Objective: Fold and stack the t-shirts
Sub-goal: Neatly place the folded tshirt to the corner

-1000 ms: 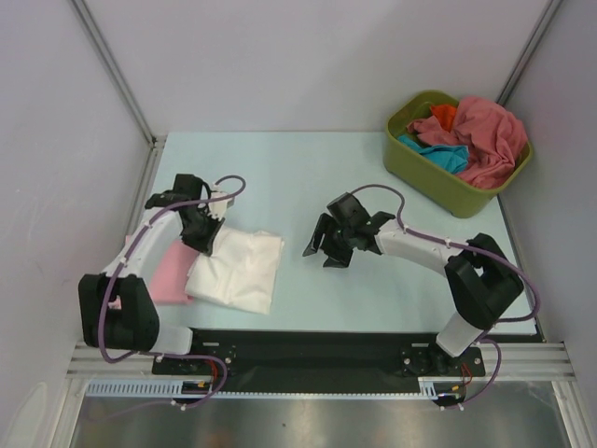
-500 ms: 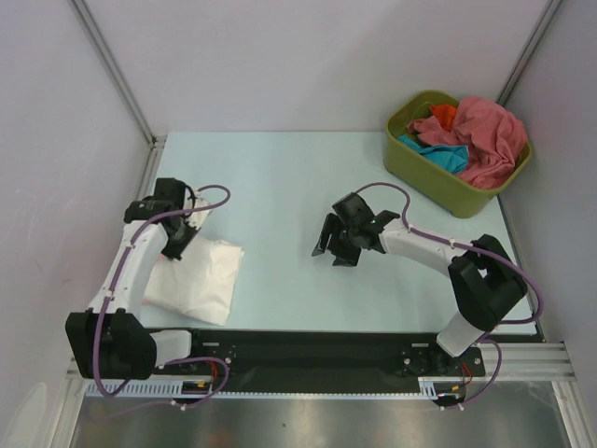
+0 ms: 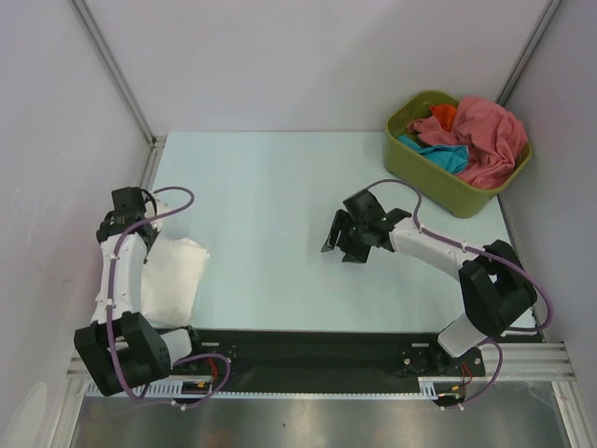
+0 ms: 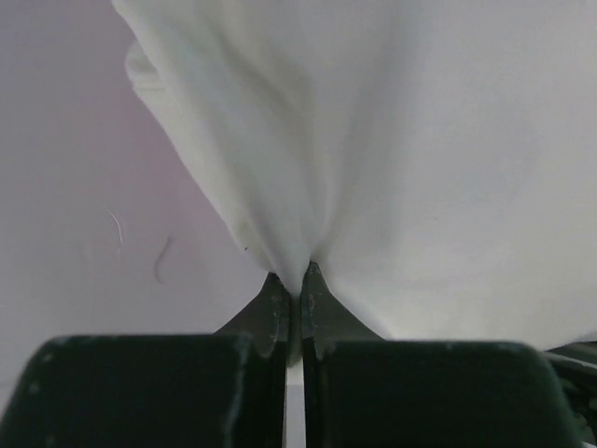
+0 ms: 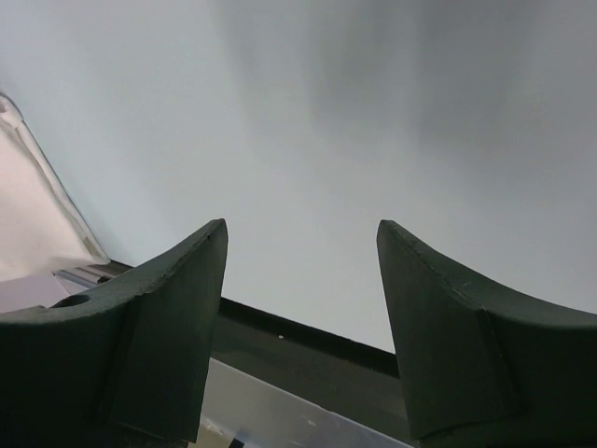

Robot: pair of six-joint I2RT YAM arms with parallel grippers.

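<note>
White cloth is pinched between the tightly closed jaws of the left claw (image 4: pixel 297 282), and in the wrist view the white t-shirt (image 3: pixel 174 278) is seen fanning out from the fingertips, drawn into a sharp crease at the point where it is gripped. From above, the shirt is shown as a compact folded bundle just beside and slightly nearer the arm bases than the left claw, at the left edge of the pale blue table (image 3: pixel 270 187). Whether the gripped edge is raised off the surface cannot be told.

The right claw (image 3: pixel 347 241) is held wide open over the middle of the table, with nothing grasped; only bare tabletop and the dark strip at the near edge are framed between its two dark fingers (image 5: pixel 168 308) in the wrist view. The white shirt is placed well apart from this claw, far off to its left.

Beyond the right claw and off to its right, at the far right corner, an olive-green tub (image 3: pixel 424 173) is seen. A rose-red t-shirt (image 3: pixel 485 135) is heaped inside it and draped over its right rim, a teal t-shirt (image 3: pixel 438 154) is tucked on the side of the tub nearest the claw, and a scrap of an orange t-shirt (image 3: pixel 445 114) is visible at the back of the pile.
</note>
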